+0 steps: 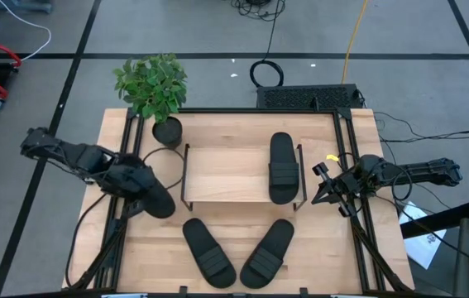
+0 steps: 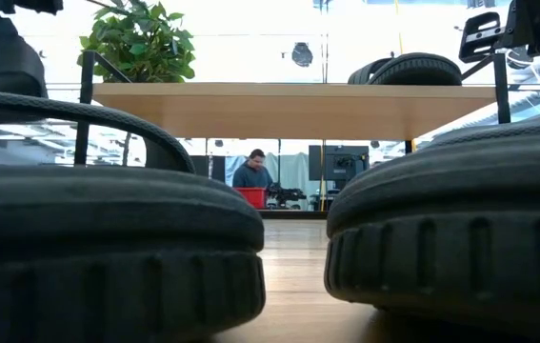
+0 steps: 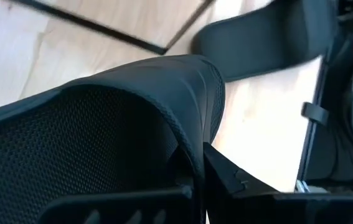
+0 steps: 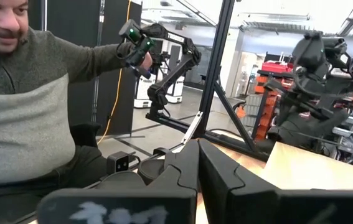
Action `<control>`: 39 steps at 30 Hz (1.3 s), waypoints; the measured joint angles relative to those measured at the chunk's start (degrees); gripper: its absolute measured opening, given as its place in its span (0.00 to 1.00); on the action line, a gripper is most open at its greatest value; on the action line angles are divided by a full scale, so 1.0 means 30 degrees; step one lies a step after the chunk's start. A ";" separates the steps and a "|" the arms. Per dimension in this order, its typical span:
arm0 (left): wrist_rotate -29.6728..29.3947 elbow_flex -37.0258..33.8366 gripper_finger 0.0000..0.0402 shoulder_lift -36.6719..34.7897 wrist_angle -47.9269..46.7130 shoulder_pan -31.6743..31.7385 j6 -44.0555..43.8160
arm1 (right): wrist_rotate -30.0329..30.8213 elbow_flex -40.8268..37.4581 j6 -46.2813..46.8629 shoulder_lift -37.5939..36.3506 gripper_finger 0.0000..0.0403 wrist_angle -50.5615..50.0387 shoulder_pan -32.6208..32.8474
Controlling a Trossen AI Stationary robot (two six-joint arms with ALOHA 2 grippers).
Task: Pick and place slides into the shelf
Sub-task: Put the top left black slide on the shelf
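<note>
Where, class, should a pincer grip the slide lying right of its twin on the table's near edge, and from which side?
Grip the right-hand slide across its ribbed strap, coming straight down from above. It lies flat and sole-down, angled, so the raised strap is probably the only part that the fingers can close around; turn the wrist to match its slant.

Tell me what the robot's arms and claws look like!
Both are dark, jointed arms with black cables looping beside them. The left gripper is chunky and black. The right gripper is black too, with a small yellow tag nearby. Each claw has two flat, angular black fingers.

Black ribbed slides (image 1: 282, 167), light wooden shelf (image 1: 226, 174)
</note>
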 joint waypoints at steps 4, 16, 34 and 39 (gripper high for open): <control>-0.0271 0.0442 0.01 0.0031 0.1130 -0.1172 0.0057 | 0.0000 0.0000 0.0000 -0.0004 0.00 -0.0001 -0.0001; -0.2593 0.6402 0.01 0.4067 0.7314 -0.0376 1.2205 | 0.0007 0.0000 -0.0211 0.0000 0.00 0.0147 0.0003; 0.5539 2.0177 0.01 1.5799 -0.0065 0.8858 1.9569 | -0.0051 0.0007 -0.0073 0.0047 0.00 0.0798 0.0000; 0.9349 2.2772 0.01 1.8760 -0.3977 1.0421 1.9200 | -0.0066 0.0007 -0.0073 0.0073 0.00 0.0789 -0.0003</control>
